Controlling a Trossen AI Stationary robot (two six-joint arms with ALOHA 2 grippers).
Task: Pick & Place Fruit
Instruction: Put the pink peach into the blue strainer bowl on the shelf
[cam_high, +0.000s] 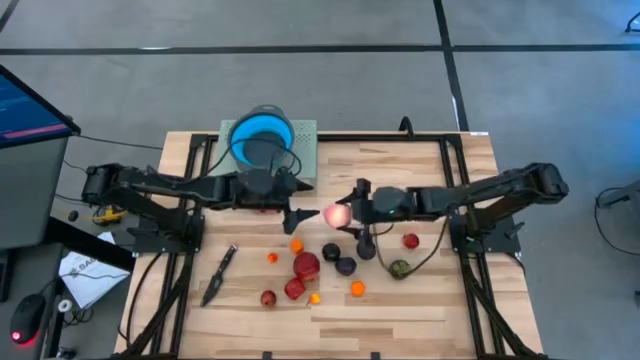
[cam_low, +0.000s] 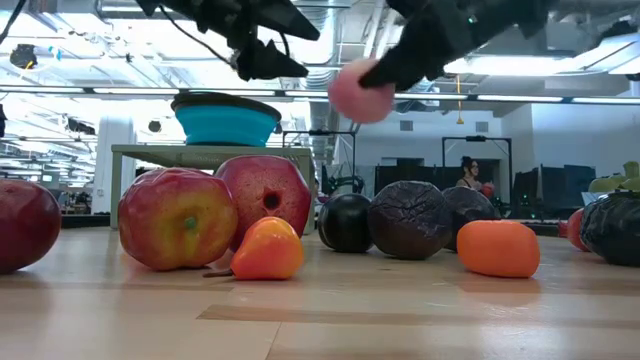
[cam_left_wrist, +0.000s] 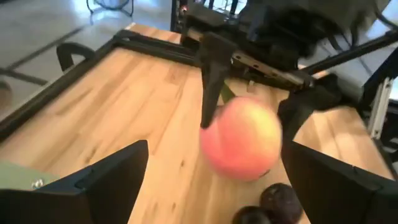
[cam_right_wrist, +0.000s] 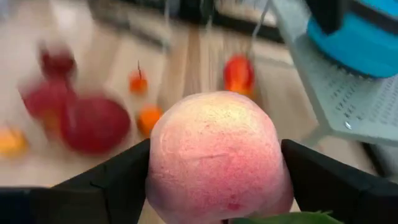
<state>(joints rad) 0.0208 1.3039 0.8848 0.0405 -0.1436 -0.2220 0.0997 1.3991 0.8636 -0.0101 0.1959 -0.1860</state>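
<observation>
Right tool (cam_high: 342, 214) clamps pink peach (cam_high: 338, 215) aloft, facing the open left tool (cam_high: 300, 215).

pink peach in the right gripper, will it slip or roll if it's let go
Probably rolls: the pink peach is round and smooth, and the wooden table below is flat. The right gripper holds it only at its two sides, so it may twist. It looks stiff, showing no dent.
</observation>
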